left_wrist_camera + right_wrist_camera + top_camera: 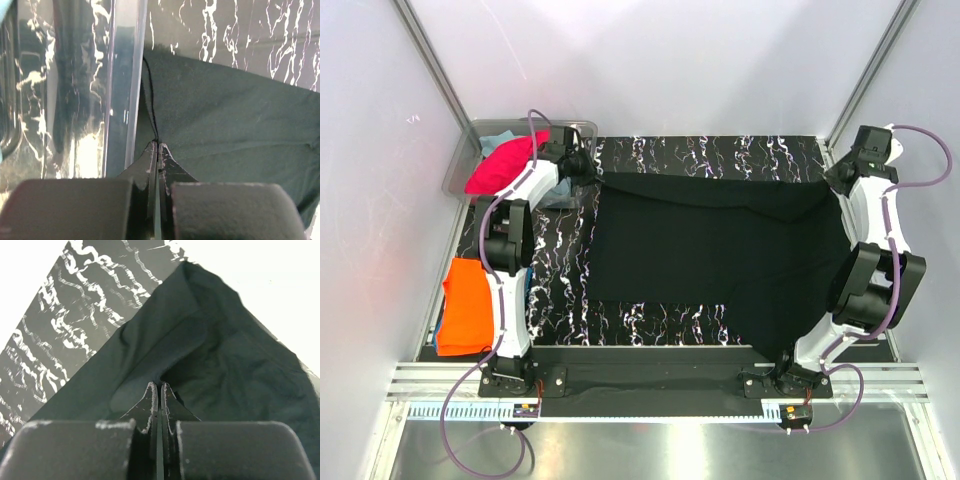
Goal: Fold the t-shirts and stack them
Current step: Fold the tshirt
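A large black t-shirt lies spread across the marbled table, its far edge stretched between both grippers. My left gripper is shut on its far left corner, next to the bin wall. My right gripper is shut on its far right corner. The cloth shows in the left wrist view and the right wrist view. A magenta-pink t-shirt and a light teal-blue one lie in the bin. An orange t-shirt lies folded at the near left on a blue cloth.
A clear plastic bin stands at the far left corner; its wall is right beside my left fingers. White enclosure walls close in the table on three sides. A bare strip of black marbled table lies between the black shirt and the orange one.
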`<state>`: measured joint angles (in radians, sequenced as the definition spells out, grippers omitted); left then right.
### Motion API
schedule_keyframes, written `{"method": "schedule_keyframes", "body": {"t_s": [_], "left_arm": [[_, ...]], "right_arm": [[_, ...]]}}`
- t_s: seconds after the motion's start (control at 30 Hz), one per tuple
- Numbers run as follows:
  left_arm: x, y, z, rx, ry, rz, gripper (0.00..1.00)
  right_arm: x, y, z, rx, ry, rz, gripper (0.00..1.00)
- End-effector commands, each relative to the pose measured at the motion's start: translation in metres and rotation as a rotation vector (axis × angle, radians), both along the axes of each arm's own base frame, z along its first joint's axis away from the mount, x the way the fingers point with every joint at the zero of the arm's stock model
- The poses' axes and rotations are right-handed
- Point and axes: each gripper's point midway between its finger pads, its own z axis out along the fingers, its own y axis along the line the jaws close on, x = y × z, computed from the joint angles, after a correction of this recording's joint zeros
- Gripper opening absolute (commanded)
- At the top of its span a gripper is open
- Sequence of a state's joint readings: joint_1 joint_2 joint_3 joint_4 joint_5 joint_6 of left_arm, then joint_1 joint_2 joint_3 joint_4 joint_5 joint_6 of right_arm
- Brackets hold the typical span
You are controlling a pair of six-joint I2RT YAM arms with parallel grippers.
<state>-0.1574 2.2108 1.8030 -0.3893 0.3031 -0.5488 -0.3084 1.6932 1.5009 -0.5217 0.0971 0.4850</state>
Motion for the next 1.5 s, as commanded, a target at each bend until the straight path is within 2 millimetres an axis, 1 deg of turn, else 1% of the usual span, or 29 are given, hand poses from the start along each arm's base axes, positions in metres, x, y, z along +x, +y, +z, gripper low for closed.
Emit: {"method": "schedule_keyframes", "body": {"t_s": [0.0,0.03,0.1,0.2,0.27,0.37,0.43,0.53,0.67,0.83,0.93,1.1,1.23,1.27,1.47], "left_arm": [[-0.009,0.006,0.024,0.005,-0.030,-0.017,0.00],[-0.011,0.006,0.027,0.009,-0.034,-0.016,0.00],[-0.014,0.009,0.024,0.014,-0.023,-0.011,0.00],[-0.018,0.006,0.025,0.000,-0.016,-0.017,0.00],[-0.022,0.001,0.024,-0.007,-0.008,-0.032,0.00],[-0.026,-0.004,0.020,-0.011,0.004,-0.052,0.00],[-0.030,-0.005,0.013,-0.002,0.027,-0.058,0.00],[-0.033,-0.003,0.010,0.010,0.036,-0.061,0.00],[-0.038,0.000,0.012,0.024,0.030,-0.062,0.00],[-0.042,0.005,-0.001,0.046,0.061,-0.049,0.00],[-0.044,0.007,-0.005,0.057,0.077,-0.042,0.00],[-0.048,0.012,-0.016,0.087,0.108,-0.035,0.00],[-0.051,0.012,-0.026,0.094,0.137,-0.035,0.00],[-0.050,0.014,-0.027,0.097,0.139,-0.032,0.00],[-0.047,0.015,-0.031,0.119,0.141,-0.036,0.00]], "right_arm": [[-0.016,-0.011,0.029,-0.030,-0.048,-0.075,0.00],[-0.018,-0.012,0.029,-0.027,-0.044,-0.080,0.00],[-0.020,-0.012,0.028,-0.025,-0.038,-0.081,0.00],[-0.021,-0.014,0.028,-0.028,-0.035,-0.083,0.00],[-0.022,-0.018,0.026,-0.029,-0.023,-0.091,0.00],[-0.021,-0.020,0.024,-0.026,-0.015,-0.094,0.00],[-0.022,-0.021,0.023,-0.028,-0.006,-0.101,0.00],[-0.025,-0.023,0.022,-0.037,0.009,-0.111,0.00],[-0.033,-0.029,0.029,-0.073,0.021,-0.135,0.00],[-0.035,-0.023,0.019,-0.039,0.039,-0.119,0.00],[-0.039,-0.022,0.017,-0.039,0.047,-0.117,0.00],[-0.044,-0.023,0.026,-0.059,0.041,-0.124,0.00],[-0.045,-0.021,0.016,-0.041,0.060,-0.120,0.00],[-0.046,-0.020,0.010,-0.035,0.072,-0.120,0.00],[-0.053,-0.018,-0.004,-0.021,0.106,-0.129,0.00]]}}
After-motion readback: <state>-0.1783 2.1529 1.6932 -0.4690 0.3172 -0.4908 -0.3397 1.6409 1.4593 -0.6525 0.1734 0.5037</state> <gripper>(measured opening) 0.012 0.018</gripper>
